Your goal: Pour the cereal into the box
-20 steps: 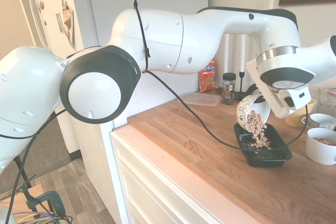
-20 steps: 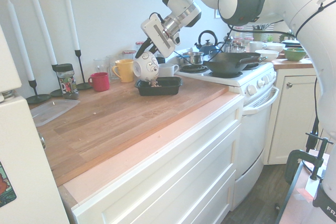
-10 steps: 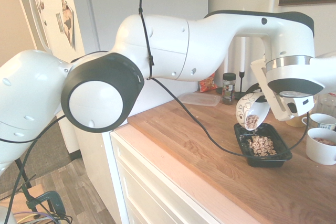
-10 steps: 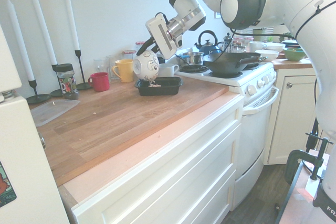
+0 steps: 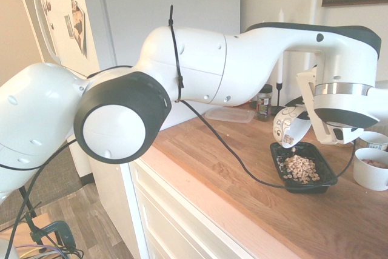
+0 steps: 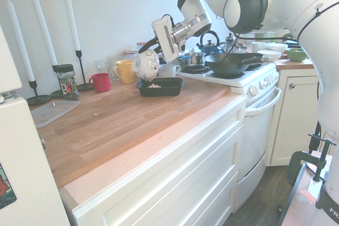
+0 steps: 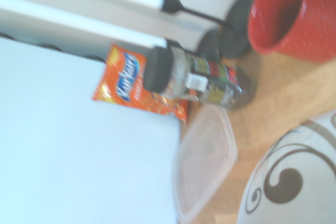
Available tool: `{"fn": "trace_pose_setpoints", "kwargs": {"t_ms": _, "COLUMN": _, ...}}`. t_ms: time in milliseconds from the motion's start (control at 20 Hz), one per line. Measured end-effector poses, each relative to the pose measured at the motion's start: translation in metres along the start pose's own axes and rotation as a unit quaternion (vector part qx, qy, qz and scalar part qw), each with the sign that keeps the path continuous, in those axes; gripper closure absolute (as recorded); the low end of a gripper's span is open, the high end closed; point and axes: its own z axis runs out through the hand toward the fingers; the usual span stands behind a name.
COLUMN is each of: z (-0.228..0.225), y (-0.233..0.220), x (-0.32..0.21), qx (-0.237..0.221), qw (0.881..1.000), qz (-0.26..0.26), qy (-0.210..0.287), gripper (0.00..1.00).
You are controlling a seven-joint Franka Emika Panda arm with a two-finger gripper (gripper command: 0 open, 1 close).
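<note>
Gripper [image 6: 157, 56] is gripping the tipped patterned bowl [image 5: 290, 127], fingers closed on its rim, just above the black box [image 5: 303, 173]. Cereal [image 5: 299, 168] is lying heaped inside the box; a few pieces are sitting at the bowl's mouth.

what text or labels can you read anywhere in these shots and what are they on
Orange-red snack bag: a blue brand logo, too blurred to read for sure.
Dark-lidded jar: printed label, too blurred to read.
Fridge papers: too small to read.
Patterned bowl: swirls only, no words.
</note>
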Motion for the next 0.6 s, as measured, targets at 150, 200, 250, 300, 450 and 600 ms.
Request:
{"fn": "trace_pose_setpoints", "kwargs": {"t_ms": 150, "z": -0.0042, "y": 0.0045, "x": 0.0045, "qx": 0.019, "qw": 1.000, "qz": 0.003, "qy": -0.006, "gripper": 1.00}}
{"fn": "trace_pose_setpoints", "kwargs": {"t_ms": 200, "z": -0.0039, "y": 0.0065, "x": 0.0062, "qx": 0.023, "qw": 1.000, "qz": 0.003, "qy": -0.008, "gripper": 1.00}}
{"fn": "trace_pose_setpoints", "kwargs": {"t_ms": 250, "z": -0.0035, "y": 0.0084, "x": 0.0075, "qx": 0.025, "qw": 1.000, "qz": 0.004, "qy": -0.010, "gripper": 1.00}}
{"fn": "trace_pose_setpoints", "kwargs": {"t_ms": 300, "z": -0.0031, "y": 0.0098, "x": 0.0082, "qx": 0.027, "qw": 1.000, "qz": 0.005, "qy": -0.013, "gripper": 1.00}}
{"fn": "trace_pose_setpoints", "kwargs": {"t_ms": 450, "z": -0.0025, "y": 0.0098, "x": 0.0081, "qx": 0.028, "qw": 0.999, "qz": 0.005, "qy": -0.014, "gripper": 1.00}}
{"fn": "trace_pose_setpoints", "kwargs": {"t_ms": 600, "z": -0.0014, "y": 0.0090, "x": 0.0077, "qx": 0.017, "qw": 1.000, "qz": 0.003, "qy": -0.010, "gripper": 1.00}}
